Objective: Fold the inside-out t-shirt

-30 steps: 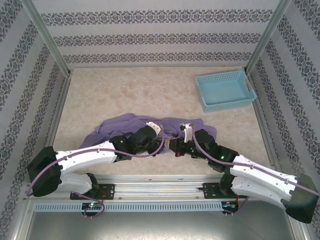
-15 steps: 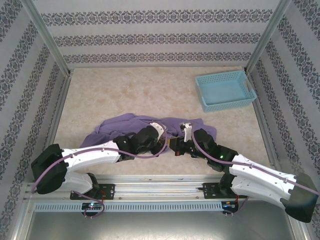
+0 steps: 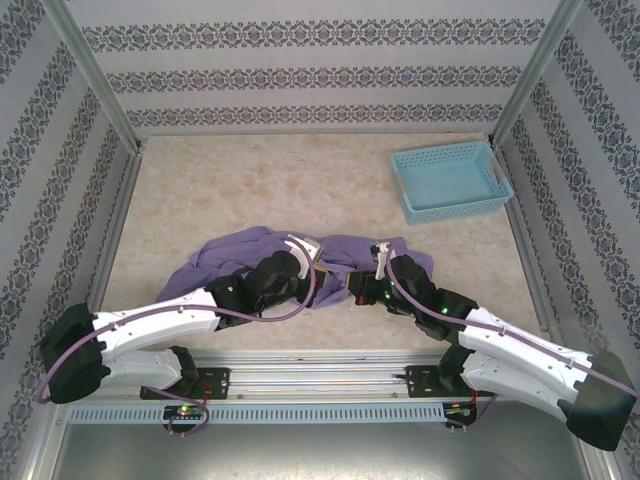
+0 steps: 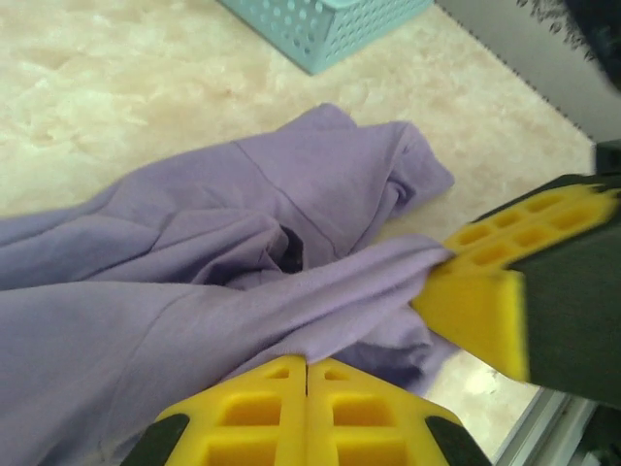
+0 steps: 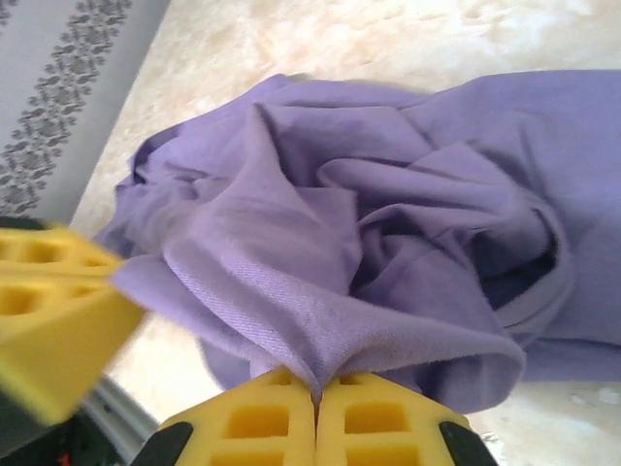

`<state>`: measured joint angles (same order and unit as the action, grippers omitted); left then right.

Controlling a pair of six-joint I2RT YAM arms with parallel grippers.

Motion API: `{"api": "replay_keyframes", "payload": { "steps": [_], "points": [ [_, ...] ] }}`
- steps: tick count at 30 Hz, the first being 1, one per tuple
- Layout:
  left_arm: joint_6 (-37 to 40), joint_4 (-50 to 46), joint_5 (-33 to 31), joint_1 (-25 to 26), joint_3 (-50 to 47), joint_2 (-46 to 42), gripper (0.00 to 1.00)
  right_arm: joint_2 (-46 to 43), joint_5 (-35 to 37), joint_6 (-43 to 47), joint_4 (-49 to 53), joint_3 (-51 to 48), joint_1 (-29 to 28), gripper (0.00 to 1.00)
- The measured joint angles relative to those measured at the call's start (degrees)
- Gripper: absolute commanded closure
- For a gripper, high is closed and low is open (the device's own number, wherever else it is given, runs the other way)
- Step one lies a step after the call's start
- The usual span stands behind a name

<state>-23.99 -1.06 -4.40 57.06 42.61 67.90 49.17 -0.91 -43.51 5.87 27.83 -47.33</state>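
Bunched in a lavender heap on the table [image 3: 280, 180]: the inside-out t-shirt [image 3: 225, 258], close to the light blue lattice basket [image 3: 450, 211], on the near-left diagonal from it. Left gripper [image 4: 307, 374] closed right down, yellow pads pinching a ridge of the shirt's fabric. Right gripper [image 5: 316, 393] likewise closed tight on a fold of the same cloth, just beside the left one and on the side nearer the basket. Looks like two neighbouring grips on one stretch of fabric, taken close together so as to draw them apart and spread the heap flat. Both well above the table. No fold made yet.
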Motion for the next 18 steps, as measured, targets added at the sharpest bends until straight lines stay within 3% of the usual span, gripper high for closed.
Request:
{"api": "replay_keyframes", "payload": {
  "steps": [4, 10, 12, 15, 18],
  "points": [
    [-0.31, -0.5, 0.0, 0.0, 0.0, -1.2, 1.0, 0.94, 0.13, 0.74, 2.71, 0.94, 2.01, 0.88],
    [-1.29, -3.28, -0.96, -0.17, 0.28, 0.68, 1.0, 0.72, 2.23, 4.02, 8.83, 3.87, 2.23, 0.68],
    [-1.7, -4.57, -1.27, -0.17, 1.14, 2.51, 1.0, 0.2, 3.87, 5.42, 11.61, 4.61, 2.21, 0.57],
    [-2.01, -6.69, -1.66, -0.17, 2.99, 5.77, 0.94, -1.29, 7.17, 6.58, 16.59, 5.16, 1.27, 0.56],
    [-2.69, -9.33, -2.58, -0.17, 5.55, 9.79, 0.83, -2.82, 10.14, 7.54, 20.57, 5.66, -3.58, 0.58]
  ]
}}
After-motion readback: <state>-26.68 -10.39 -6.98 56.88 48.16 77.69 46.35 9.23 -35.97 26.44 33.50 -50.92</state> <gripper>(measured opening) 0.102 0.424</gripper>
